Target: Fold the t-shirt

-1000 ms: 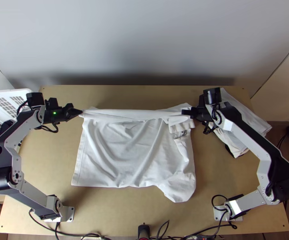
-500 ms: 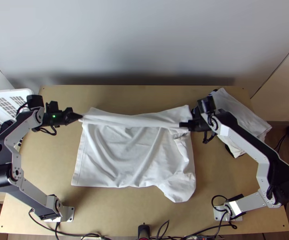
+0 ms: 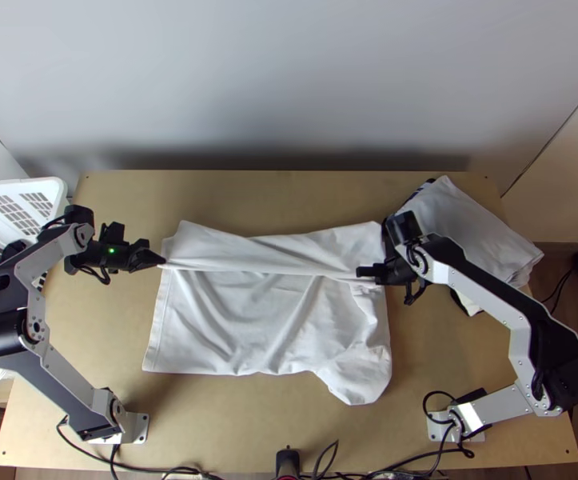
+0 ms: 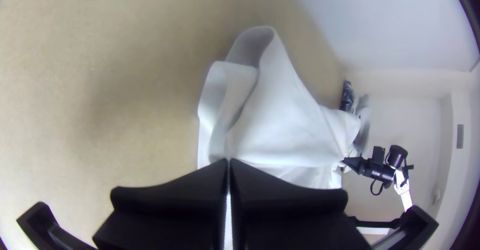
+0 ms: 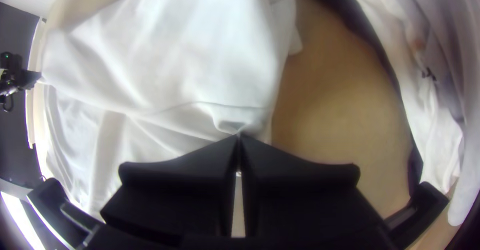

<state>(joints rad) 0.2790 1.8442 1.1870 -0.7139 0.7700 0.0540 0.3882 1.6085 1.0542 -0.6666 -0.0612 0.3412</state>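
T-shirt (image 3: pixel 265 328): white, positioned on the light wooden table (image 3: pixel 89 336), in the area between my two arms. The near part lies flat with shallow wrinkles; the far part is folded over toward the near side, and the edge of this fold runs from one of my grippers to the other. The near right corner bulges out in a rounded, rumpled lobe.

Left gripper (image 3: pixel 161 261): closed on the shirt at the left end of the folded edge. In the left wrist view, my fingertips meet on the fabric, beside a loose, open loop of cloth.

Right gripper (image 3: pixel 360 274): closed on the right end of the same edge. In the right wrist view, my two fingertips come together on a small pinch of the fabric.

Container: a white plastic basket (image 3: pixel 17 189) with slotted walls, located at the left side of the table and partly covered by my left arm. I cannot tell what its contents are.

Cloth pile (image 3: pixel 480 224): white and pale fabric in overlapping layers, located at the far right of the table, near my right arm. Dark material borders it; I cannot tell whether this is a container.
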